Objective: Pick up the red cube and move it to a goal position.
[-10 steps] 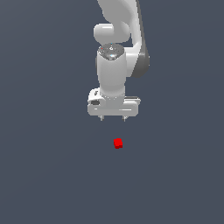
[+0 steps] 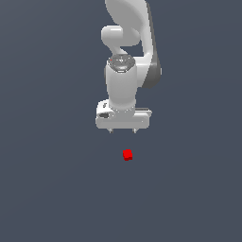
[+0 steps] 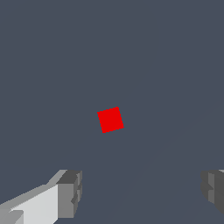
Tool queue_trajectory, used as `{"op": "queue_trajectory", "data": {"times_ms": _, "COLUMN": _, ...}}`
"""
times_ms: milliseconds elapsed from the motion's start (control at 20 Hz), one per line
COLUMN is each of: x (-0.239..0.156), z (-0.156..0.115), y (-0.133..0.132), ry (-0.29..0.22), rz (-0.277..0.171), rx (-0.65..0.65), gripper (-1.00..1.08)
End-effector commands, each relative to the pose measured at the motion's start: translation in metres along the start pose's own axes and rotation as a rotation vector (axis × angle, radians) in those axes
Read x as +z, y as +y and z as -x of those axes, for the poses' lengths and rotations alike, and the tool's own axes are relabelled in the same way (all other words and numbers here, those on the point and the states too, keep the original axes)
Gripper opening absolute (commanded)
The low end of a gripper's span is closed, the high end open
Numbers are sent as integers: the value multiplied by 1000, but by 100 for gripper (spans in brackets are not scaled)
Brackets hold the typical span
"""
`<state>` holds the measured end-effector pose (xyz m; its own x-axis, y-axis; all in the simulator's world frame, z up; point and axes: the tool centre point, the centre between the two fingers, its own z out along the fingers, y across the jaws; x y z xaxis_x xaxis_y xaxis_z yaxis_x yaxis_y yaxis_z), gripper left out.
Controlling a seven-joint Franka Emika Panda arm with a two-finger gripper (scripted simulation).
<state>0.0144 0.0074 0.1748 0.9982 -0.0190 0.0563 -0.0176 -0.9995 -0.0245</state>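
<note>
The red cube (image 2: 127, 154) is tiny and bright red and lies on the dark grey floor. In the exterior view my white gripper (image 2: 123, 131) hangs above it and slightly toward the exterior view's left, fingers pointing down, apart from the cube. In the wrist view the red cube (image 3: 110, 119) shows as a tilted square on the floor, well ahead of my two grey fingertips (image 3: 70, 192). The gripper (image 3: 142, 192) is open and empty, with a wide gap between the fingers.
A plain dark grey floor (image 2: 52, 189) fills both views. The white arm (image 2: 127, 56) rises behind the gripper. No other object shows.
The gripper has shifted a little toward the cube in the exterior view. The cube has not moved.
</note>
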Motion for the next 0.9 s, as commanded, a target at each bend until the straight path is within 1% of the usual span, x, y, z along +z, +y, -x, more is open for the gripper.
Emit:
{"op": "queue_trajectory", "data": {"times_ms": 0, "x": 11, "z": -2, "y": -1, "ry": -5, "rz": 1, "rx": -19, "gripper": 100}}
{"op": "queue_trajectory", "data": {"times_ms": 250, "x": 44, "z": -9, "y": -6, "ry": -17, "rz": 3, "rx": -74, "gripper": 100}}
{"op": "queue_trajectory", "data": {"times_ms": 600, "x": 104, "z": -20, "y": -14, "ry": -39, "rz": 9, "rx": -174, "gripper": 100}}
{"op": "queue_trajectory", "data": {"times_ms": 850, "x": 134, "z": -26, "y": -18, "ry": -50, "rz": 13, "rx": -226, "gripper": 100}}
